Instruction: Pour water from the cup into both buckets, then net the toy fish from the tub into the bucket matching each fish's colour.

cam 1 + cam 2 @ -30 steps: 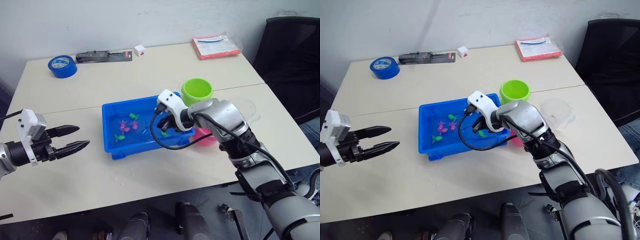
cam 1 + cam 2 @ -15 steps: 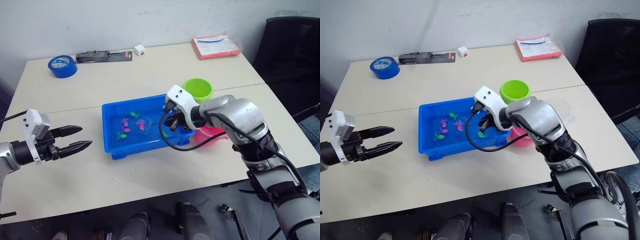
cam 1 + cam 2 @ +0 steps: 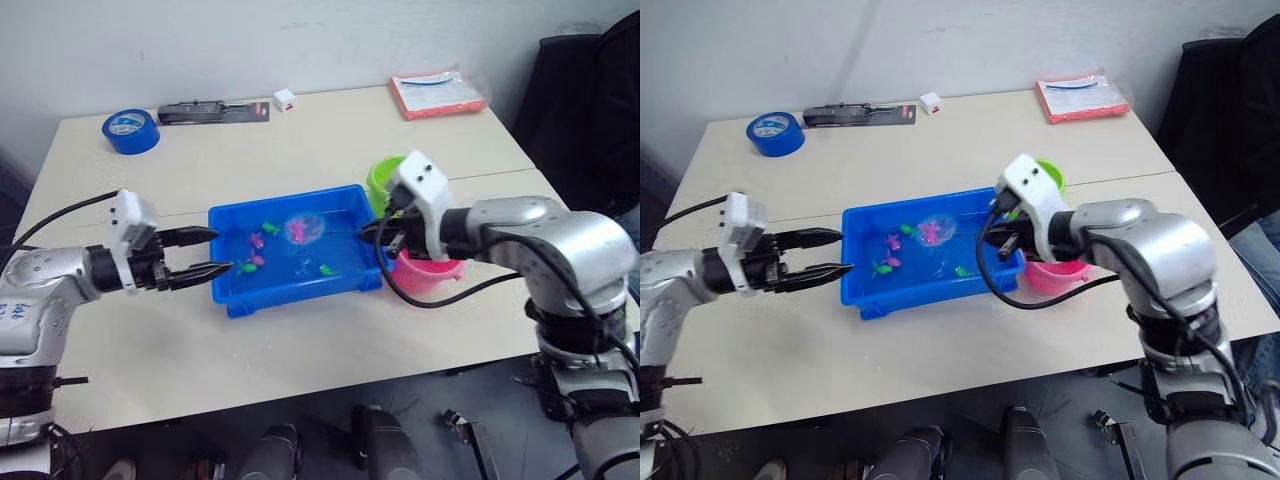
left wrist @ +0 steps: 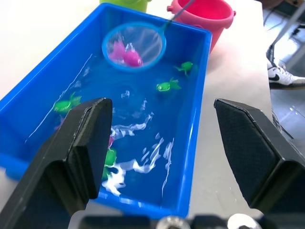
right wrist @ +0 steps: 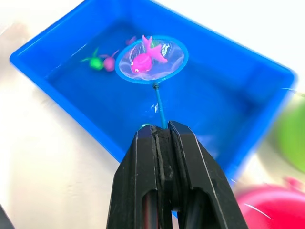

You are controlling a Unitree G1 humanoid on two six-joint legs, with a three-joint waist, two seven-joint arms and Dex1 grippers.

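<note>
Since a second ago the right gripper (image 5: 162, 143) has drawn back toward the pink bucket, and the net (image 5: 151, 58) is now lifted above the water with a magenta fish (image 5: 145, 58) lying in its mesh. Over the same second the left gripper (image 3: 205, 253) has come in from well out on the table to the tub's left end.

Right gripper: fingers clamped together on the net's thin handle, at the tub's right rim, just beside the pink bucket (image 3: 428, 273). Net hoop hangs over the far middle of the tub (image 3: 232, 300).

Left gripper: fingers spread wide apart, holding nothing, tips at the tub's left wall.

Tub: water rippled; several loose fish (image 4: 168, 86) in it, green ones and small magenta ones toward the left part.

Green bucket (image 3: 1052, 172) stands behind the right arm, near the tub's far right corner, partly hidden.

Table (image 3: 300, 140), far side: blue tape roll (image 3: 130, 130) at left, a black tool (image 3: 212, 112) and small white block (image 3: 285, 99) next to it, red packet (image 3: 438, 93) at right.
</note>
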